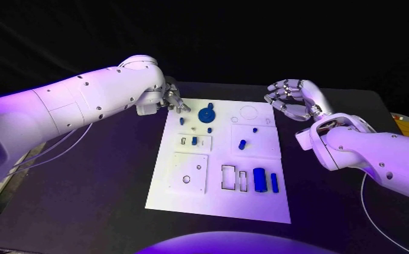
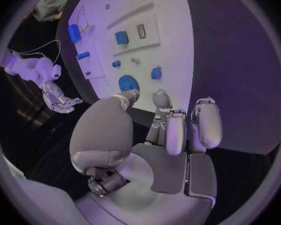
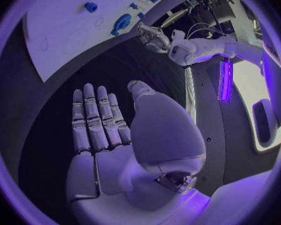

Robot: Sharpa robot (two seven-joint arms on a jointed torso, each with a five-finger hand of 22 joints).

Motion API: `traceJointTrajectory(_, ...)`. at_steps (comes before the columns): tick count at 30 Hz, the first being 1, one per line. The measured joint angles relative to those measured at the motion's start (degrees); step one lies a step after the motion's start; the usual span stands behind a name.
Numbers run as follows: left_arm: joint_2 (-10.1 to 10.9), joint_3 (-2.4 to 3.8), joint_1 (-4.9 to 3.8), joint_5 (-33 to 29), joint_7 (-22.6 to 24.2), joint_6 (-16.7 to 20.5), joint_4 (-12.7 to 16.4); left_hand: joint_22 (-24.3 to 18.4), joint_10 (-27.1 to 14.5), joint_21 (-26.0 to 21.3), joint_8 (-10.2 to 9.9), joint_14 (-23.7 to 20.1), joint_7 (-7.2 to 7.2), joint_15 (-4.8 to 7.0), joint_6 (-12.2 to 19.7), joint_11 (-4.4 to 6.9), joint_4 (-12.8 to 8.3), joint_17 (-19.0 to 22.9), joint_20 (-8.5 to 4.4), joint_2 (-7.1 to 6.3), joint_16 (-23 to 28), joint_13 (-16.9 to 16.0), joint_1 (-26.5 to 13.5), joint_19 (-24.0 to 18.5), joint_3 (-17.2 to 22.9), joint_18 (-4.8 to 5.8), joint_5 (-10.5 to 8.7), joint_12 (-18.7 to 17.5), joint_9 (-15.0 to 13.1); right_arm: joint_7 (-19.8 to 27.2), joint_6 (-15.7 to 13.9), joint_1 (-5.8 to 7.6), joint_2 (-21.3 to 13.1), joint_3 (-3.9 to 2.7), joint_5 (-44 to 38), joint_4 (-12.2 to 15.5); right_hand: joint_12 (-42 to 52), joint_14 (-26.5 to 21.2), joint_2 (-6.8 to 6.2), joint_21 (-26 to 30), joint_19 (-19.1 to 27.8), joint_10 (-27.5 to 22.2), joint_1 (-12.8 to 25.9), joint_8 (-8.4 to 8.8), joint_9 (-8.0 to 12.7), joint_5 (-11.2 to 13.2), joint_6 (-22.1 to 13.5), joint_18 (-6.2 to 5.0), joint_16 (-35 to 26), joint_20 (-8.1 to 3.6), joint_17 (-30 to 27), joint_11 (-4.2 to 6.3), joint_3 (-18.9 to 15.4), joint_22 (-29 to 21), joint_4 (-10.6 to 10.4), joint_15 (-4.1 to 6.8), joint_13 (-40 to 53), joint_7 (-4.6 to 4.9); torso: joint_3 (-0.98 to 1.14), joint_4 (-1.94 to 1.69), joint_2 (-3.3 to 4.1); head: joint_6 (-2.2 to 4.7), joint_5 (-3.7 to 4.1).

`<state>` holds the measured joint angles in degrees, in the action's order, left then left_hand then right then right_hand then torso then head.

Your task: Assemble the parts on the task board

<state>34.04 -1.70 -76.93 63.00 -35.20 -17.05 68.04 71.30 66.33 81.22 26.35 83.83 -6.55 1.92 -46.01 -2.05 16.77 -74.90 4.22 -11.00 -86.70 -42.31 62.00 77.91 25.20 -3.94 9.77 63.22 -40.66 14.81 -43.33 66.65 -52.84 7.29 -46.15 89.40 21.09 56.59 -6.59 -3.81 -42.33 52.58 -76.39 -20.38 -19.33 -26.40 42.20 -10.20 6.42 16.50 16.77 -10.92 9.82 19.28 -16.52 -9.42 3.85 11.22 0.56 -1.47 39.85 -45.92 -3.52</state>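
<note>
Both hands empty | L fingers (image 1: pixel 177 101) curled – beside blue disc (image 1: pixel 206 114) | R fingers (image 1: pixel 285 95) spread – off task board (image 1: pixel 171 195)

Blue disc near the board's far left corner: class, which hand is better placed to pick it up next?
Probably the left hand: its fingers hang beside the blue disc; the right hand, open, is off the task board's opposite edge.

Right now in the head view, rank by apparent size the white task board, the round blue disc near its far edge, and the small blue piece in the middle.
1. task board, by far the largest.
2. round blue disc.
3. small blue piece, the smallest.
</note>
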Motion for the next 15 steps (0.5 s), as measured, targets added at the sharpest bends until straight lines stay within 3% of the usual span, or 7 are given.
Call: traceJointTrajectory(15, -0.94, -0.43, 0.44, 1.11, -0.01, -2.03, -1.88, 0.27, 0.01, 0.00, 1.75, 0.00, 0.21, 0.00, -1.84, 0.00, 0.00, 0.00, -0.01, 0.43, 0.00, -0.55, 0.43, 0.00, -0.80, 0.00, 0.00, 0.34, 0.06, 0.02, 0.00, -0.06, 0.02, 0.00, 0.01, -0.01, 0.00, 0.00, 0.00, 0.00, 0.00, 0.00, 0.00, 0.00, 0.00, 0.00, 0.00, 0.00, 0.00, 0.00, 0.01, 0.00, 0.00, 0.00, 0.00, 0.00, -0.05, 0.00, 0.14, 0.07, -0.08, -0.50, -0.02)
